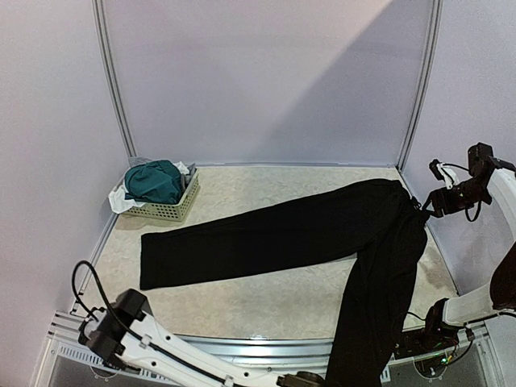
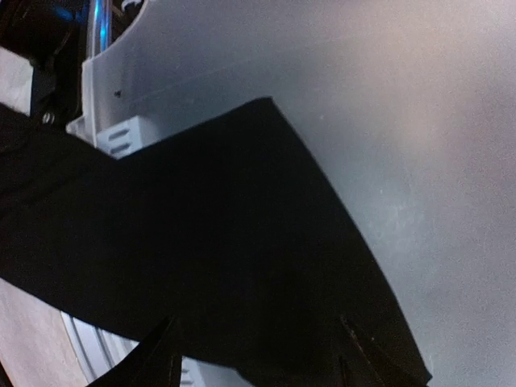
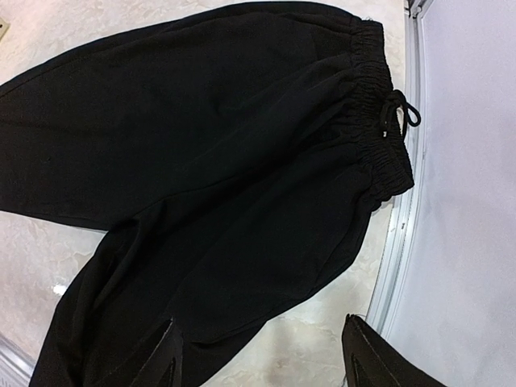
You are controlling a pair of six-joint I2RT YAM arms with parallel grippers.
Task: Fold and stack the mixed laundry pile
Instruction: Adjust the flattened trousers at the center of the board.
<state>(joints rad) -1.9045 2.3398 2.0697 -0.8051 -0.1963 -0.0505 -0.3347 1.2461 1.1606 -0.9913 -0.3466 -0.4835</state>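
At the near edge of the pale marbled counter (image 1: 266, 302), one leg of the long black trousers (image 1: 266, 238) runs out over the rim. Your left fingers (image 2: 157, 359) stand spread and empty just short of its hem. If you pinch only the top layer there, the leg will likely twist as you lift it. If you miss altogether, the overhanging weight could drag more cloth off the counter. Farther in on the right, your right fingers (image 3: 387, 363) hang parted with nothing in them, above the hip below the gathered elastic waistband (image 3: 379, 105). They are close to the metal side rail (image 3: 403, 234), so a careless descent may strike it or snag the black drawstring bow (image 3: 399, 113). The other leg lies flat toward the far left. Sweep it wide and you could knock the small pale perforated plastic basket (image 1: 173, 208), where the crumpled teal-green shorts (image 1: 153, 181) and white cloth (image 1: 121, 197) wait.
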